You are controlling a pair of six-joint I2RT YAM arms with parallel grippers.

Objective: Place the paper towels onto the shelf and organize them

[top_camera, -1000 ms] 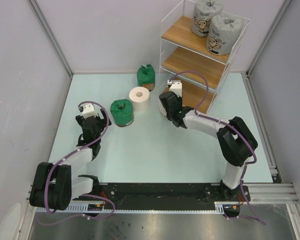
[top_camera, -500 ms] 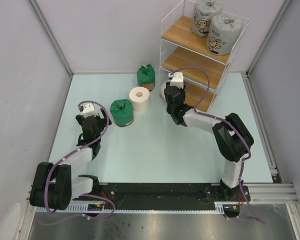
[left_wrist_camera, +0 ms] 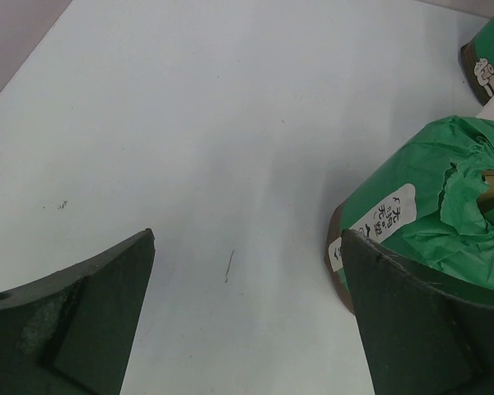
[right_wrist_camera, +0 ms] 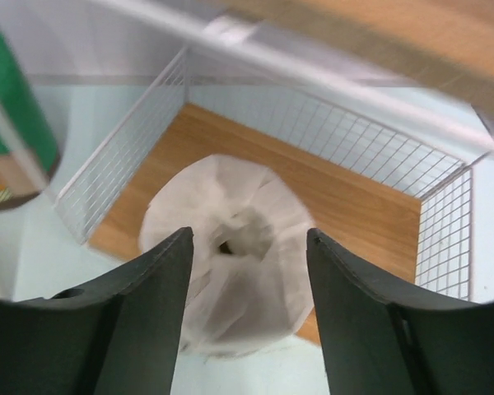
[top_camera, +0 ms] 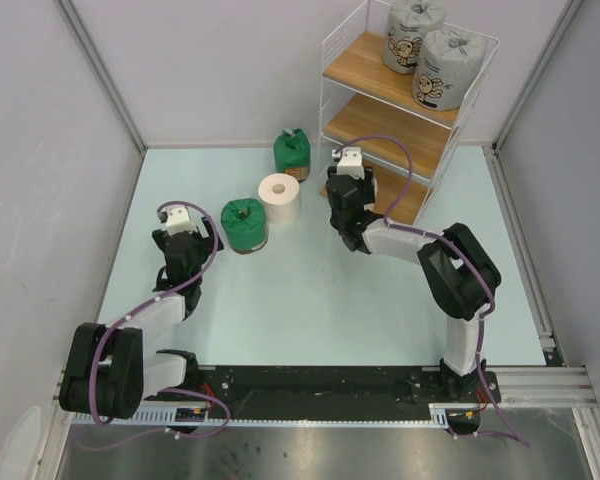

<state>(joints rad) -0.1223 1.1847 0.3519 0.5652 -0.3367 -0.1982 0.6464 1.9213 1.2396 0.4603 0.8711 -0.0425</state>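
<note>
A white-wrapped paper towel roll (right_wrist_camera: 230,271) sits at the front edge of the shelf's bottom board (right_wrist_camera: 346,189), partly over the table. My right gripper (right_wrist_camera: 249,234) is open, one finger on each side of the roll's near end. In the top view the right gripper (top_camera: 344,183) is low at the shelf's (top_camera: 385,125) left front corner and hides that roll. Two grey-print rolls (top_camera: 415,35) (top_camera: 447,68) stand on the top board. Two green rolls (top_camera: 292,152) (top_camera: 244,224) and a bare white roll (top_camera: 279,198) stand on the table. My left gripper (top_camera: 182,238) is open and empty, left of the nearer green roll (left_wrist_camera: 428,206).
The shelf's white wire mesh (right_wrist_camera: 123,164) walls the bottom board at the sides and back, and a wire bar crosses just above the right gripper. The far green roll (right_wrist_camera: 8,123) stands close on its left. Grey walls enclose the table.
The right gripper has carried the white-wrapped roll up to the shelf's bottom board and widened its jaws around it. The left arm has not moved.
</note>
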